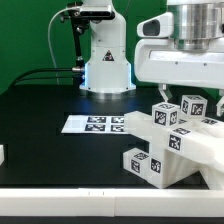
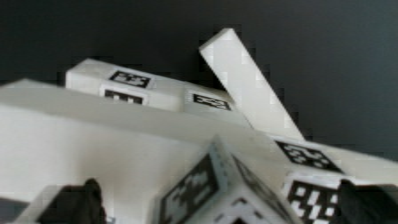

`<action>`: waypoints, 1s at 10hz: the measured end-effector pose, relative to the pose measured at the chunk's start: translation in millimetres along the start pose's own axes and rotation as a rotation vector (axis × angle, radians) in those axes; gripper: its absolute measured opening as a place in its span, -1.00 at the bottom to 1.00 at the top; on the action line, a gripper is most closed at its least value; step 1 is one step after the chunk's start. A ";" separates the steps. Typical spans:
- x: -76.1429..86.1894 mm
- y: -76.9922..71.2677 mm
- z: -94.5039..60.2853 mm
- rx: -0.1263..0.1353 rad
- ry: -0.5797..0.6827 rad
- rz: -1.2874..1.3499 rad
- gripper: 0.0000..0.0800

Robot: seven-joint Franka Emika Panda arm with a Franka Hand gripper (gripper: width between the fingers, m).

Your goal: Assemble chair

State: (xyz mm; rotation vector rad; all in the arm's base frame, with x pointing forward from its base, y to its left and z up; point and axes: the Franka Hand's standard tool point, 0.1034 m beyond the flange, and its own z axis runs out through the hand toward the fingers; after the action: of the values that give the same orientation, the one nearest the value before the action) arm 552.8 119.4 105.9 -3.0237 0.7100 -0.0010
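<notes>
The chair parts (image 1: 175, 140), matte white blocky pieces with black-and-white tags, lie clustered at the exterior view's right near the table's front. My gripper (image 1: 188, 95) hangs right above them. In the wrist view my gripper (image 2: 222, 205) is open, with a dark finger (image 2: 80, 203) on one side and the other finger at the opposite edge. A tagged white block (image 2: 231, 190) stands between them, with a gap to the finger on one side. Beyond it lie a broad white slab (image 2: 89, 130), a tagged bar (image 2: 134, 82) and a long bar (image 2: 240, 80) slanting away.
The marker board (image 1: 95, 124) lies flat mid-table. The robot's base (image 1: 107, 60) stands at the back, with a black stand (image 1: 72, 45) next to it. A small white piece (image 1: 2, 155) shows at the exterior view's left edge. The table is black.
</notes>
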 end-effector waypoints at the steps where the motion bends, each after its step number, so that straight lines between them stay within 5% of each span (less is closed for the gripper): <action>1: 0.5 -1.5 -1.2 -0.005 0.012 -0.153 0.62; 2: 1.2 0.0 -0.4 -0.005 0.011 -0.149 0.62; 5: 1.2 0.2 0.1 -0.006 0.011 -0.125 -0.31; 10: 0.6 0.2 0.7 -0.002 0.009 0.413 -0.31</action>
State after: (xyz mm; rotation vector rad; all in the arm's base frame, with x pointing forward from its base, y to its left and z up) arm 553.2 119.0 105.1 -2.8177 1.3171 -0.0019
